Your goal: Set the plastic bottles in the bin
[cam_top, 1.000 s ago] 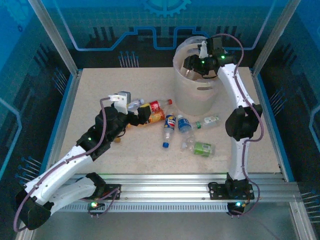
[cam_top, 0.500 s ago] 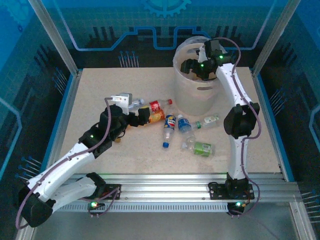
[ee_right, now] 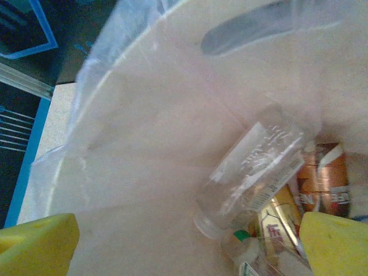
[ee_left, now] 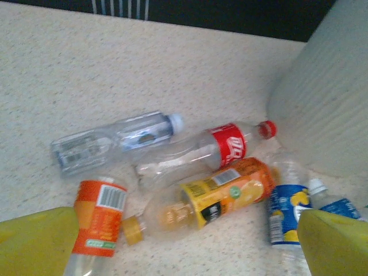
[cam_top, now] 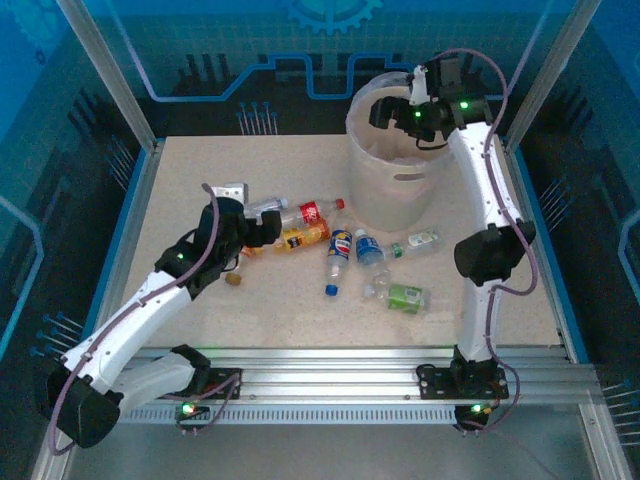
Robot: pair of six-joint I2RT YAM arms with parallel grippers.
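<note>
Top view: right gripper (cam_top: 392,108), spread and empty, over the bin (cam_top: 385,200), and left gripper (cam_top: 262,228), spread, beside about eight plastic bottles (cam_top: 340,245) on the table (cam_top: 200,170); left wrist: none grasped yet; right wrist: a clear bottle (ee_right: 253,167) among others inside the bin.

**White Shells, Black Joints**

The left arm (cam_top: 140,310) and the right arm (cam_top: 487,200) wear glossy white shells with black joint housings. Their black bases (cam_top: 205,383) sit at six o'clock. Small green lights (cam_top: 179,257) glow on them. A grey-purple cable (cam_top: 478,54) loops along each. The jaws carry yellow-green pads (ee_left: 37,241).
</note>
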